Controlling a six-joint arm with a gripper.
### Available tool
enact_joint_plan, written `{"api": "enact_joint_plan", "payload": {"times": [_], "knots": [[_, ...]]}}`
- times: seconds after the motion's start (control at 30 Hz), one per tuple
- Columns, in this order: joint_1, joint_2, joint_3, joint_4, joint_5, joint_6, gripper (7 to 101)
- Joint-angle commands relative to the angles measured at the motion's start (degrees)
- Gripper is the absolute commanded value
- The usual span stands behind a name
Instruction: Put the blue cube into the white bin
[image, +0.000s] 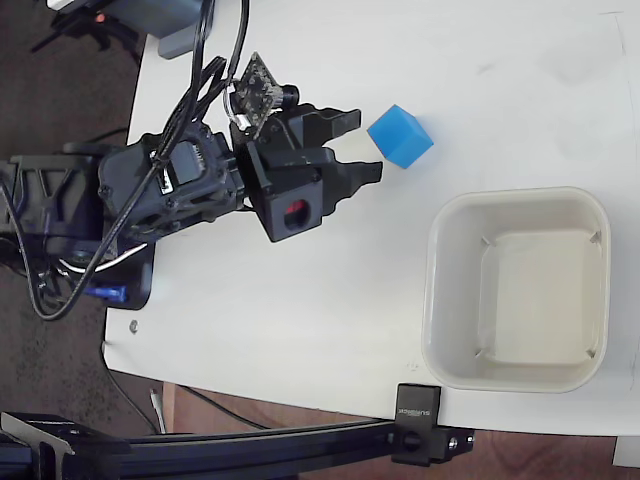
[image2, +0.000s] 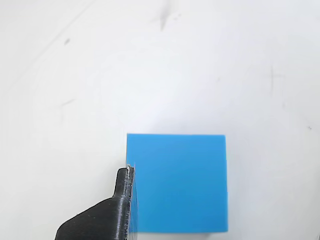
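White table (image: 330, 300) with faint smudges, dark floor at nine o'clock. Unreadable lettering on black clamp (image: 418, 418). Gripper (image: 368, 146) spread wide, empty; blue cube (image: 400, 136) at its three o'clock; white bin (image: 517, 288) at five.

We are seeing the blue cube (image2: 177, 182) looking matt and smooth — plain faces, no shine. The white bin (image: 440, 300) is showing as smooth, faintly glossy plastic, while the gripper (image: 365, 147) is looking like matt black plastic — finely ridged along one finger (image2: 117, 210).
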Motion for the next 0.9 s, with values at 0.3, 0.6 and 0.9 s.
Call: {"api": "enact_joint_plan", "payload": {"times": [0.3,0.6,0.9], "knots": [[-3.3,-0.7,0.7,-9.5,0.0,4.7,100.0],[-3.0,-2.9,3.3,-14.9,-1.0,6.3,100.0],[-2.6,-5.3,4.2,-19.0,-1.8,7.2,100.0]]}}
